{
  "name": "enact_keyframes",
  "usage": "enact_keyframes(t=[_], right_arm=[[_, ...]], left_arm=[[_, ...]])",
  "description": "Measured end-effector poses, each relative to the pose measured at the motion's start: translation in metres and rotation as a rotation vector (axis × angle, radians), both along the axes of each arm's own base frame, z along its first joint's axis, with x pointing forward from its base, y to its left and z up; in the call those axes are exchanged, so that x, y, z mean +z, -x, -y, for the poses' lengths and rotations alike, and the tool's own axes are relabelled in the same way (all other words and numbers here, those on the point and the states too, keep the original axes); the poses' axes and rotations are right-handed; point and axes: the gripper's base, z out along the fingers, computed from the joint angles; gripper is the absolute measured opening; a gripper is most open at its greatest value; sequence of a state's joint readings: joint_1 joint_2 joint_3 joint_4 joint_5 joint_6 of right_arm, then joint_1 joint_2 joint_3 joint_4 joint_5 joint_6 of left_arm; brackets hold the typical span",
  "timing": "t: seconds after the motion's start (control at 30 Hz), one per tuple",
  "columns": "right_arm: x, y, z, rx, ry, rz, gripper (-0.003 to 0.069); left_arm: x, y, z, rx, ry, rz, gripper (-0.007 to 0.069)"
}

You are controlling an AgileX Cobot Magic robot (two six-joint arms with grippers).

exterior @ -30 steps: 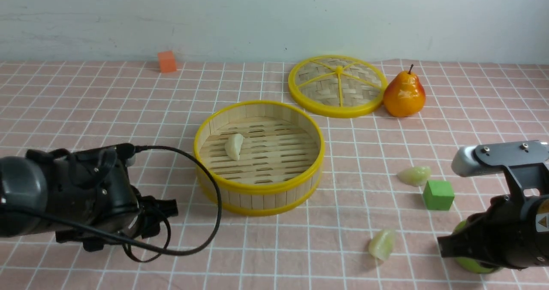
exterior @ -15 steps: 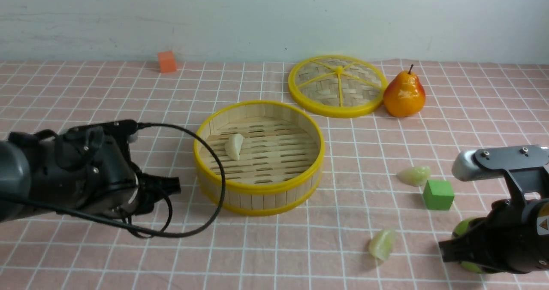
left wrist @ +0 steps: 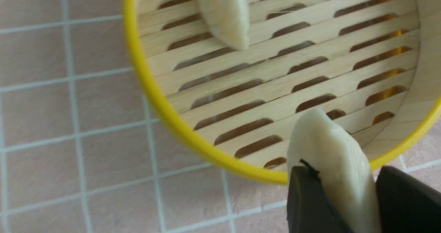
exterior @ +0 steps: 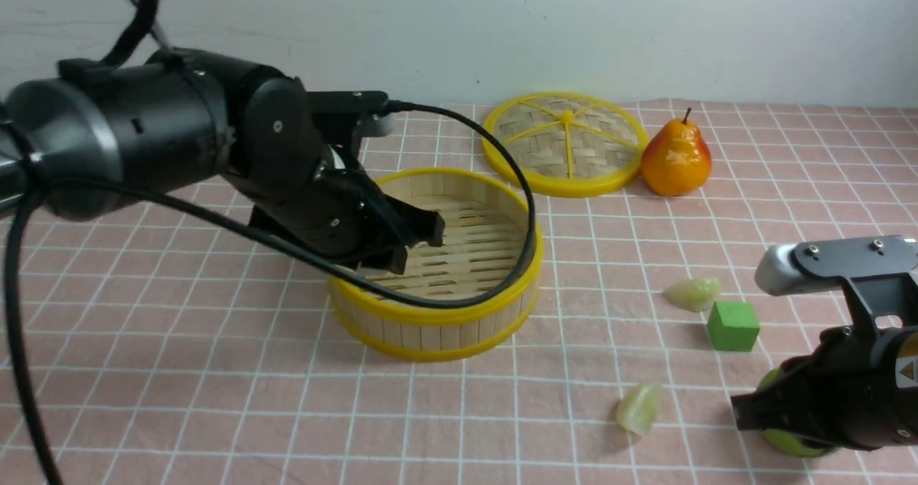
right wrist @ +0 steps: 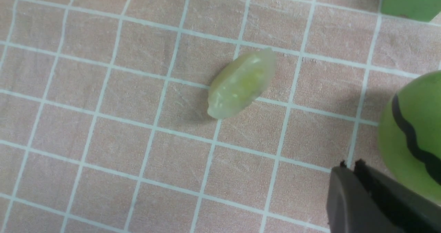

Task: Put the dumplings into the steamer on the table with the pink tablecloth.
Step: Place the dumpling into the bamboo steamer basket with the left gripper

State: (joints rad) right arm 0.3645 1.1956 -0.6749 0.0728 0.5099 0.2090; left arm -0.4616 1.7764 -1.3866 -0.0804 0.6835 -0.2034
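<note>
Holding a pale dumpling (left wrist: pixel 330 164) tight by one end, the left jaws hang right at the yellow rim of the steamer (left wrist: pixel 155 98), and the dumpling's free tip pokes out over the slatted floor. A second dumpling (left wrist: pixel 225 14) lies inside the steamer. Two more wait on the pink tablecloth (exterior: pixel 143 363) that covers the desk. The far dumpling (exterior: pixel 693 293) is just beside a green cube (exterior: pixel 733 326), and the near dumpling (exterior: pixel 640 407) is to the left of the right arm (exterior: pixel 846 399). The right jaws are pressed together with nothing in them, close to a green ball (right wrist: pixel 413 133). These dumplings look small, light, a bit squishy and smooth, so I think they could slip. A pinch across the two flat sides at the fat middle seems best, not at the thin tips. From the front, the big left arm (exterior: pixel 179 140) hides both the pale dumpling and the one in the steamer. Only the left wrist view shows them. The right wrist view shows the near dumpling up close, glassy and greenish, lying slanted across the white lines. Only the front view shows the lid (exterior: pixel 564 144) and the pear (exterior: pixel 676 156) at the back.
</note>
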Motion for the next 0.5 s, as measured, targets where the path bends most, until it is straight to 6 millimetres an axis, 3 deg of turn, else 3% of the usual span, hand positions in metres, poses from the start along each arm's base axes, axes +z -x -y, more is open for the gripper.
enact_keyframes(t=[0.27,0.33,0.37,0.5], right_arm=[[-0.001,0.001,0.000,0.001,0.004,-0.013,0.0034],[-0.001,0.001,0.000,0.001,0.005,-0.016,0.0036],[-0.001,0.001,0.000,0.001,0.006,-0.018,0.0039],[0.000,0.001,0.001,0.006,0.016,-0.017,0.0046]], left_arm=[[-0.042,-0.028,0.014,-0.034,-0.049,-0.044,0.0244],[-0.048,-0.031,0.015,-0.035,-0.054,-0.043,0.0271],[-0.053,-0.033,0.016,-0.034,-0.054,-0.038,0.0319],[-0.048,-0.033,0.015,-0.040,-0.061,-0.015,0.0435]])
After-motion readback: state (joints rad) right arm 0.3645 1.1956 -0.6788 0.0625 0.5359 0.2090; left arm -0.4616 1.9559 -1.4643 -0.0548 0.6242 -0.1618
